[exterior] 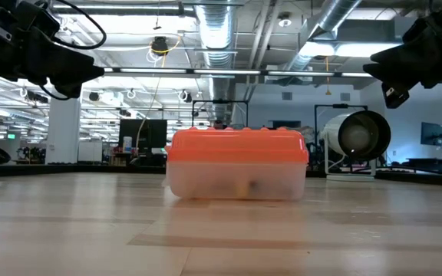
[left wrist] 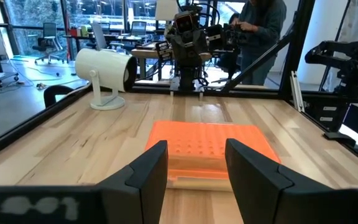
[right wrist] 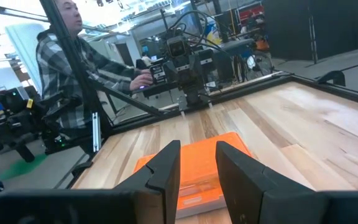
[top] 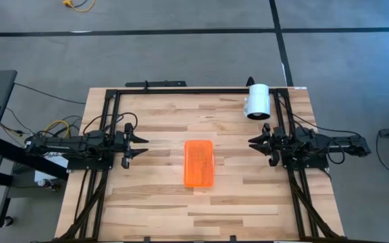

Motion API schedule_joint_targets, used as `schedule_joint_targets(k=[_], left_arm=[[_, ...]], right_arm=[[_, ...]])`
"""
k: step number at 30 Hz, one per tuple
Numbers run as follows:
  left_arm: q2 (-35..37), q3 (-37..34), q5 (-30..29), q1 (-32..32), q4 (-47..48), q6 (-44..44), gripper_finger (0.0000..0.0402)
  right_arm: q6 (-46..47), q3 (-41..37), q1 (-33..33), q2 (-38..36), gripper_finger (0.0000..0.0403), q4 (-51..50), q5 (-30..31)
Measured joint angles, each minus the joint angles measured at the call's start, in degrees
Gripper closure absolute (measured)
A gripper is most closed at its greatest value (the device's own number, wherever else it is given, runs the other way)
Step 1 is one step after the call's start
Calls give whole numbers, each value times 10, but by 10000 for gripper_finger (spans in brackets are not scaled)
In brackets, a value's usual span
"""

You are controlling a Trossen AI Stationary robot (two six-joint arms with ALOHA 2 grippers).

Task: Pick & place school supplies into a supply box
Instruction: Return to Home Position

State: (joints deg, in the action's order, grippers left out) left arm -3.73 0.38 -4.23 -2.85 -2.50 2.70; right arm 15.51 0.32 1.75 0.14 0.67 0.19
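Two arms wait at opposite sides of the desk [top: 154, 199], each raised off the wood. The left end effector [top: 142, 147] hangs over the left side with its fingers spread and a plain gap between them. The right end effector [top: 254, 142] hangs over the right side, fingers also apart, though by a narrower gap. Neither grips anything.

Between them, near the middle of the desk and well apart from both, lies the supply box [top: 198, 163]. Its orange lid is shut over the clear lower part, and only dim shapes show through the wall in the low view. Bare boards lie open all round it.

A black frame [top: 194, 90] runs along the far edge and down both sides under the arms. The white cylinder [top: 257, 101] stands on its foot near the far right corner, just beside the right arm.

Beyond the desk is a grey floor [top: 181, 54] and a bright hall with ducts overhead. A person [left wrist: 260, 25] stands behind the right arm, and a person in a checked shirt [right wrist: 61, 59] stands behind the left arm.
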Motion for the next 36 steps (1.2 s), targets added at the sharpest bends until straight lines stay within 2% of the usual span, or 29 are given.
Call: schedule_joint_targets(k=[36], left_arm=[[0, 0, 0, 0, 0, -5, 248]], right_arm=[[0, 0, 0, 0, 305, 0, 0]])
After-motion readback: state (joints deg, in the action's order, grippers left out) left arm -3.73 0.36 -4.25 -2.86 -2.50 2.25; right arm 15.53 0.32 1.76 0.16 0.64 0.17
